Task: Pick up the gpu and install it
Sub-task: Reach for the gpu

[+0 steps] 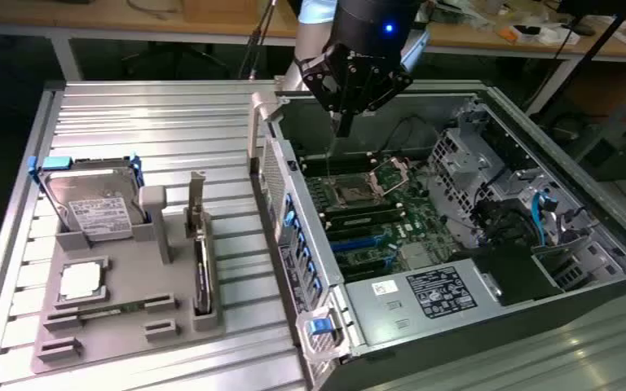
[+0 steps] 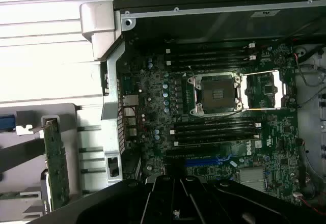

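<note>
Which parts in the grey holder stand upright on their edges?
The gpu, the thin dark card, and the memory stick; the hard drive leans, the processor lies flat.

Hard drive label (image 1: 104, 216): print too small to read | black sticker (image 1: 440, 292) inside computer case (image 1: 273, 175): illegible | motherboard (image 2: 153, 96) white mark (image 2: 248, 150): possibly a Dell logo

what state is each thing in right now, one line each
hand, shut, empty, above the open case
gpu, standing on edge in the grey tray, not picked up
case, lying on its side, side panel off
cpu socket, uncovered, no cooler on it
hard drive, leaning tilted in its tray holder
memory stick, standing on its long edge in the tray
</note>
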You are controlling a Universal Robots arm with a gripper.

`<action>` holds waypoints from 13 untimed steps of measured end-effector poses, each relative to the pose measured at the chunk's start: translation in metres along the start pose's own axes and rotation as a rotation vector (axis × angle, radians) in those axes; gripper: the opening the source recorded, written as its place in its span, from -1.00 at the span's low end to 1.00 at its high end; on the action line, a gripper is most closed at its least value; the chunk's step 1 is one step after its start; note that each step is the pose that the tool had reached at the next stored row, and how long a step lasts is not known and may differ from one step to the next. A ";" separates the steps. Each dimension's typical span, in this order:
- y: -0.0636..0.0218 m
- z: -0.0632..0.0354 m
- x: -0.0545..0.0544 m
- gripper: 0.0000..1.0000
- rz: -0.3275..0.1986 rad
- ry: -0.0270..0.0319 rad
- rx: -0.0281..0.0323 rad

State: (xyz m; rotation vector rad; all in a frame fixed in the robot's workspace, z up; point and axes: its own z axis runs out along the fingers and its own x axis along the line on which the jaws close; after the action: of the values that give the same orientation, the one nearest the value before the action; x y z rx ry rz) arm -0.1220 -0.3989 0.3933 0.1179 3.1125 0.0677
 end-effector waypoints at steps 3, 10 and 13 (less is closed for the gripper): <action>0.0000 0.0000 0.000 -0.79 0.000 0.0000 0.0000; -0.0002 -0.0001 0.003 -0.79 0.000 0.0000 0.0000; -0.0004 -0.0002 0.005 -0.79 0.000 0.0000 0.0001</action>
State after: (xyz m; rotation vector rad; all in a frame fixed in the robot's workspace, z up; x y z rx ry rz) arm -0.1274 -0.3989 0.3933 0.1180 3.1125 0.0676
